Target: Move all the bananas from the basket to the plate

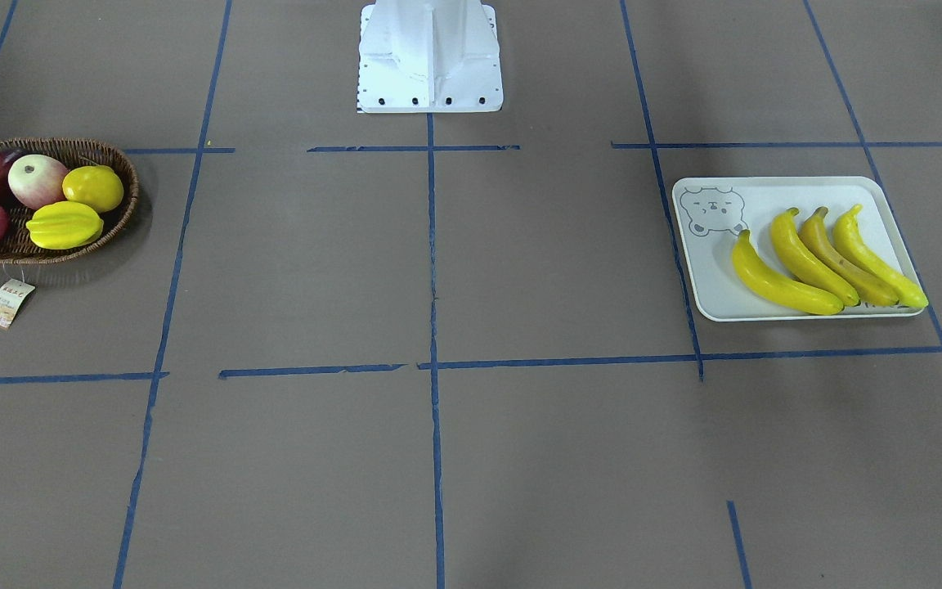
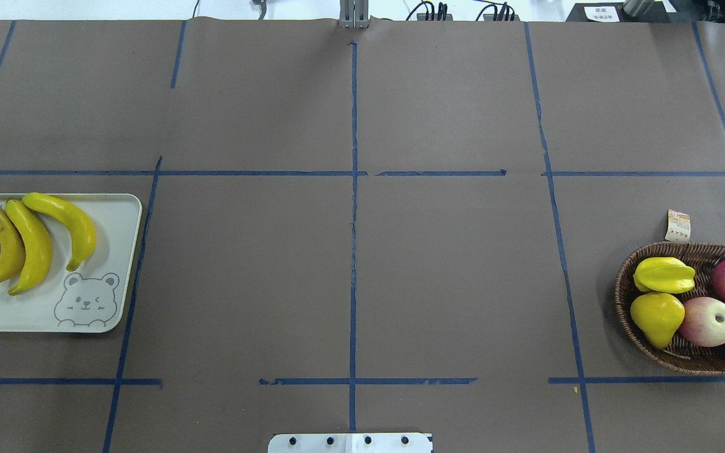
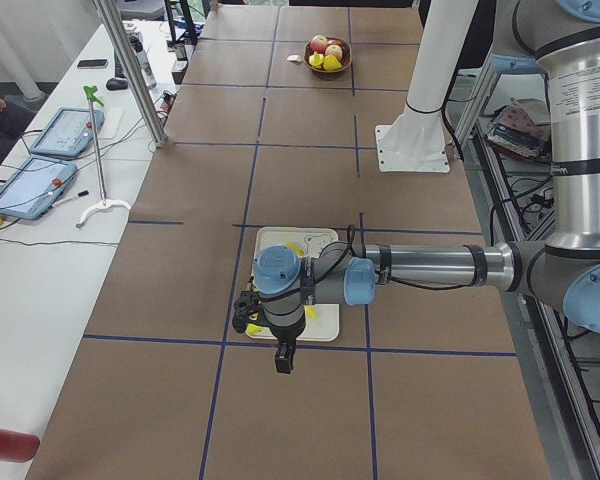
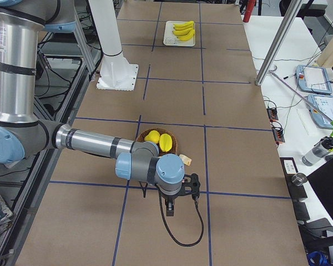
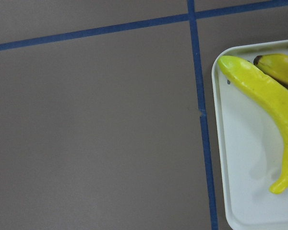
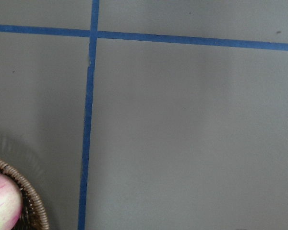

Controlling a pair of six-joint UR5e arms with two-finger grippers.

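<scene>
On the plate [image 1: 765, 193], at the robot's left end of the worktop [image 1: 438, 270], four bananas [image 1: 827, 262] lie side by side. Well apart, the basket [image 1: 131, 190] holds apples [image 1: 38, 180], a pear [image 1: 93, 188] and a starfruit [image 1: 64, 225]. The left hand [image 3: 283, 358] hangs near the plate and the right hand [image 4: 171, 208] near the basket; I cannot tell whether their fingers are apart or together.

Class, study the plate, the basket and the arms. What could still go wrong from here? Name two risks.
1. The left tool hangs close by the plate. A careless move away might nudge the plate and roll the four bananas off.
2. The basket holds a yellow starfruit and a pear. Either might be mistaken for a banana and moved too.
</scene>
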